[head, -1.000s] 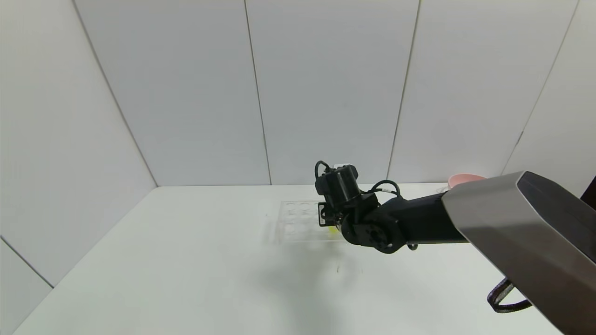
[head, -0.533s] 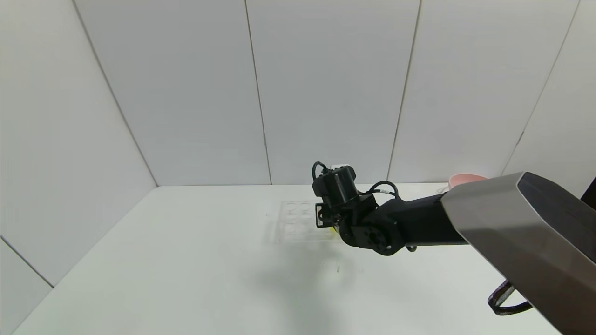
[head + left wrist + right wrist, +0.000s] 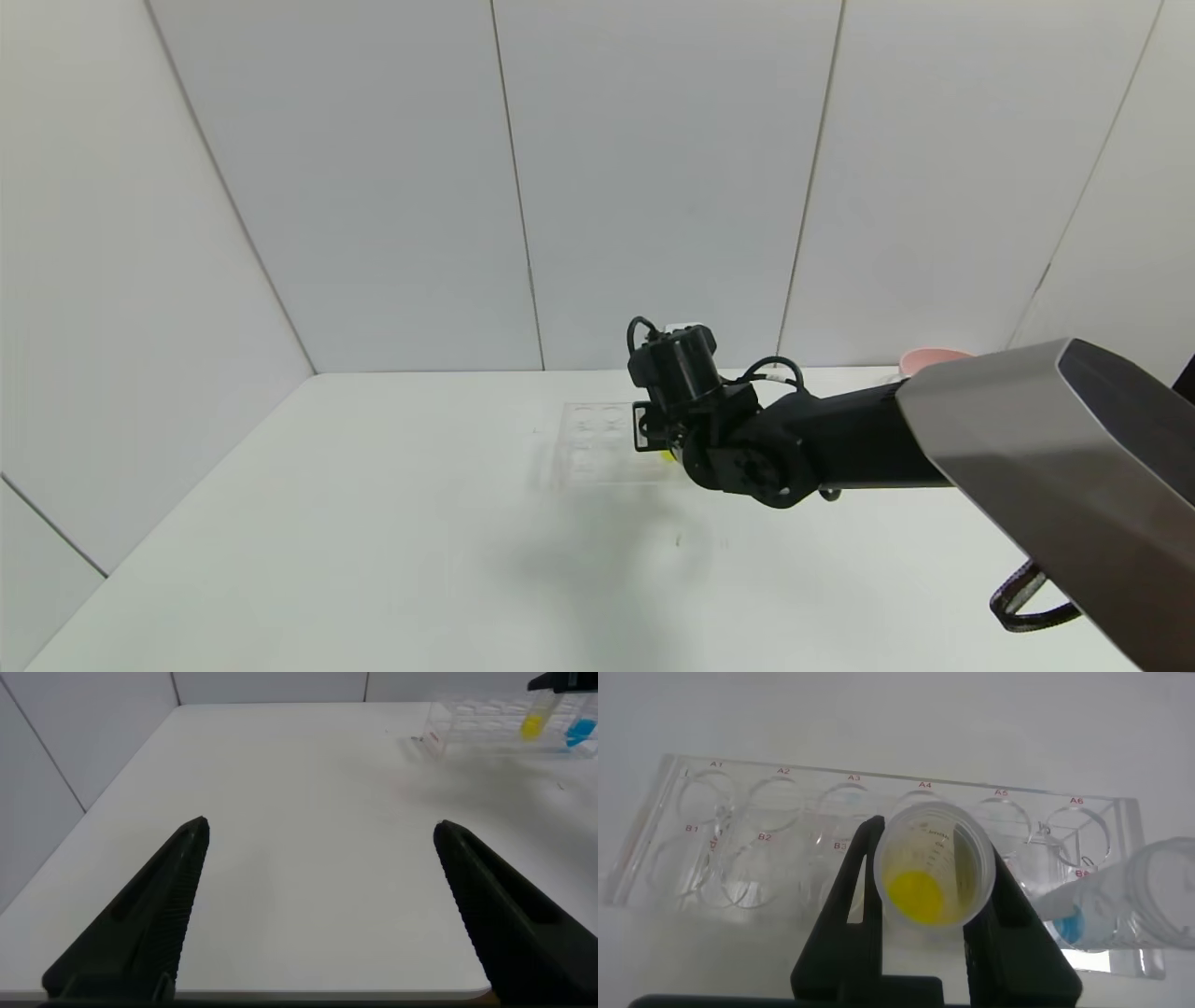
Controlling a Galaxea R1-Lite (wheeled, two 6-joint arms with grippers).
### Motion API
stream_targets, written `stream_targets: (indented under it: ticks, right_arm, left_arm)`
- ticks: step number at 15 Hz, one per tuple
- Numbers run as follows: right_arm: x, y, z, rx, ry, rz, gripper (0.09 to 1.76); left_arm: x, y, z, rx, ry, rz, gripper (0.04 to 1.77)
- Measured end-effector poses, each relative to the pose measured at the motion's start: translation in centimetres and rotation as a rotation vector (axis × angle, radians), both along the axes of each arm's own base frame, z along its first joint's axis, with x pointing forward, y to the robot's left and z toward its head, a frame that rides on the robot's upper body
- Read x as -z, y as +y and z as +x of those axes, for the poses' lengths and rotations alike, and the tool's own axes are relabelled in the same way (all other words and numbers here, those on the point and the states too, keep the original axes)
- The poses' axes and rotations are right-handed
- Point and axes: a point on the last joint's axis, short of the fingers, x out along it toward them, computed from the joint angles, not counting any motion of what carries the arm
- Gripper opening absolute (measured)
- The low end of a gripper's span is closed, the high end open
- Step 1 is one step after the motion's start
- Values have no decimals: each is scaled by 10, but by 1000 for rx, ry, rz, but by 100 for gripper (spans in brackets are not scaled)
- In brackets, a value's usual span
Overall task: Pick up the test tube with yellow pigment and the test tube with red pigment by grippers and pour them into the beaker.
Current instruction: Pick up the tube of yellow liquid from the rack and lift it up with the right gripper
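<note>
While the broad white table point(image 3: 373, 523) fills most of the head view, the right arm's black gripper point(image 3: 665, 439) reaches across it to the near right end of the clear plastic many-holed tube rack point(image 3: 597, 446), which lies near the table's middle. At the far right edge of the table, behind that arm, the rim of a pink bowl point(image 3: 934, 357) shows. Seen from the right wrist, the right gripper point(image 3: 924, 905) has its jaws pinching the small clear test tube with yellow pigment point(image 3: 932, 863) from both sides, the tube upright with its open mouth toward the camera and the bright yellow liquid at its bottom, directly over the rack point(image 3: 766, 840) with its red hole labels. Just beside it, at the rack's end, a clear tube with blue liquid point(image 3: 1106, 910) leans in the rack. The left gripper point(image 3: 322, 905) is held well above the near left part of the table point(image 3: 308, 812), jaws spread wide with nothing between them, well apart from the rack point(image 3: 486, 723).
</note>
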Motion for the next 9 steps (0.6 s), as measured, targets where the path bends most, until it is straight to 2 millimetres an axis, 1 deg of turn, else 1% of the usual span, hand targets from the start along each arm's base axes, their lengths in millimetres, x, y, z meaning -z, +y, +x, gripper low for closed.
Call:
stream_targets:
  ticks: [9]
  right_arm:
    - [-38, -3, -13, -30, -54, 1, 55]
  left_arm:
    - [0, 0, 0, 0, 0, 0, 172]
